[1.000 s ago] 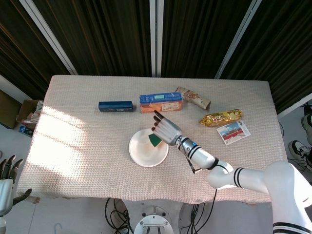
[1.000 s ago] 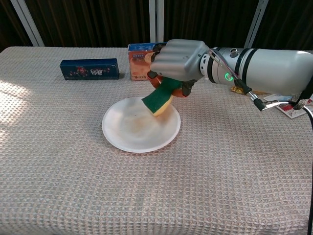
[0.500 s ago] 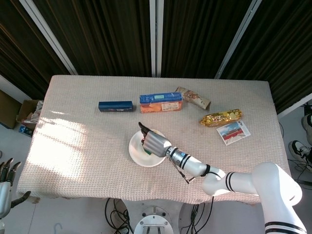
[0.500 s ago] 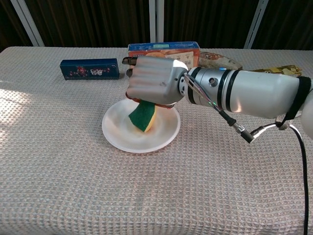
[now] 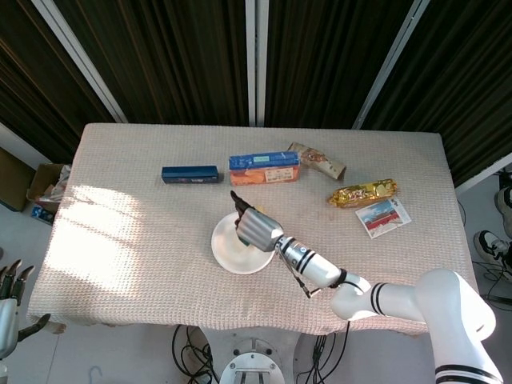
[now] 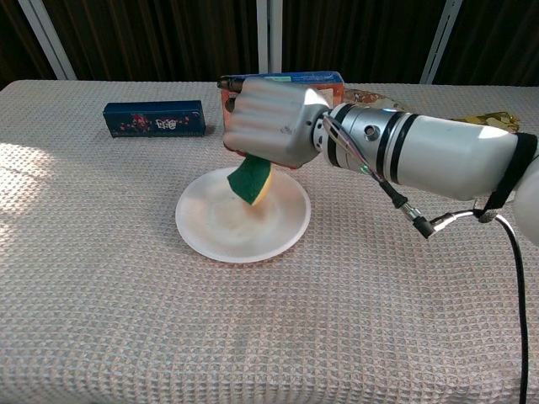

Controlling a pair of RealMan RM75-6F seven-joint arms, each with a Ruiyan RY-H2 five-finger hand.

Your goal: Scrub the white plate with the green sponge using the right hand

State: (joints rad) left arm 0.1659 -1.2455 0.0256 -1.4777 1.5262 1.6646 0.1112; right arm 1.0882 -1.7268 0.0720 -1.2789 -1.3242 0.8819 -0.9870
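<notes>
The white plate (image 6: 237,229) (image 5: 232,254) lies on the woven tablecloth near the table's middle. My right hand (image 6: 271,121) (image 5: 252,227) hovers over the plate and grips the green sponge (image 6: 249,180), whose lower tip hangs down over the plate's centre; whether it touches the plate I cannot tell. The sponge has a yellow underside. In the head view the hand hides the sponge. My left hand (image 5: 10,298) hangs off the table's left front corner, fingers apart and holding nothing.
Behind the plate lie a dark blue box (image 6: 154,118) (image 5: 190,174) and an orange box (image 5: 264,168). To the right are a brown wrapped snack (image 5: 317,159), a gold packet (image 5: 362,193) and a card (image 5: 383,217). My right forearm (image 6: 438,156) stretches across the right side.
My right hand with the sponge swept left over the plate, then lifted slightly and drew back toward the far rim. The left hand stayed put.
</notes>
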